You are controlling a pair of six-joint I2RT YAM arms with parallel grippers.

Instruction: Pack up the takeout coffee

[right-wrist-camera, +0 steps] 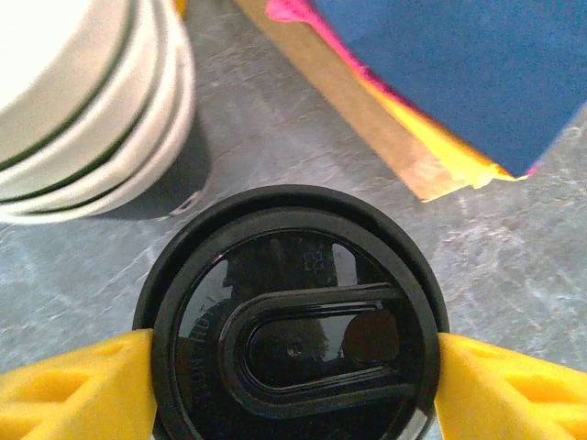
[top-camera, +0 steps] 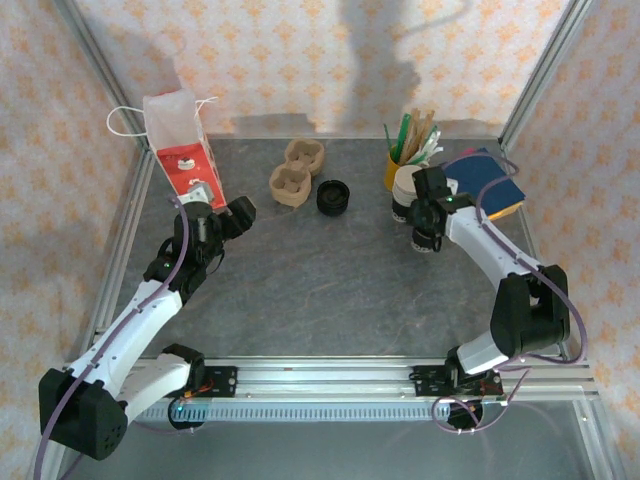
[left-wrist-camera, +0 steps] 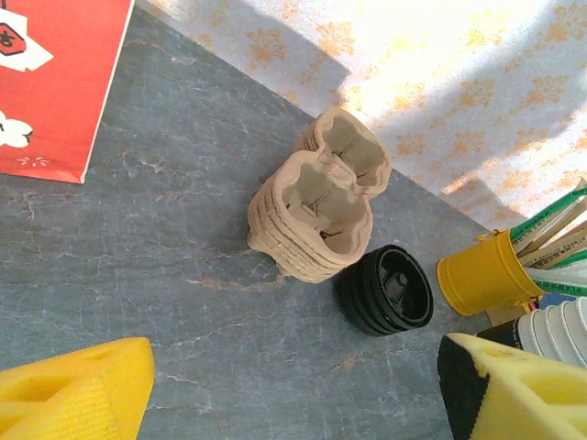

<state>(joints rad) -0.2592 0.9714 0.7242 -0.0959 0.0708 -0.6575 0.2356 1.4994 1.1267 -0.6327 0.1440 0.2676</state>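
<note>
The takeout coffee (right-wrist-camera: 292, 325), a black cup under a round black lid, stands upright on the grey table at the right (top-camera: 426, 243). My right gripper (top-camera: 426, 232) reaches down over it, and its yellow fingers (right-wrist-camera: 73, 390) are on both sides of the lid. The red paper bag (top-camera: 183, 150) stands upright at the far left (left-wrist-camera: 55, 82). My left gripper (top-camera: 240, 212) hovers just right of the bag, open, with bare table between its yellow fingers (left-wrist-camera: 78, 390).
A stack of brown pulp carriers (top-camera: 295, 172) (left-wrist-camera: 316, 206) and a stack of black lids (top-camera: 333, 196) (left-wrist-camera: 385, 289) sit mid-table. Lidless white-rimmed cups (top-camera: 405, 185) (right-wrist-camera: 83, 101), a yellow pot of stirrers (top-camera: 398, 165) and blue and coloured sheets (top-camera: 492, 180) crowd the right.
</note>
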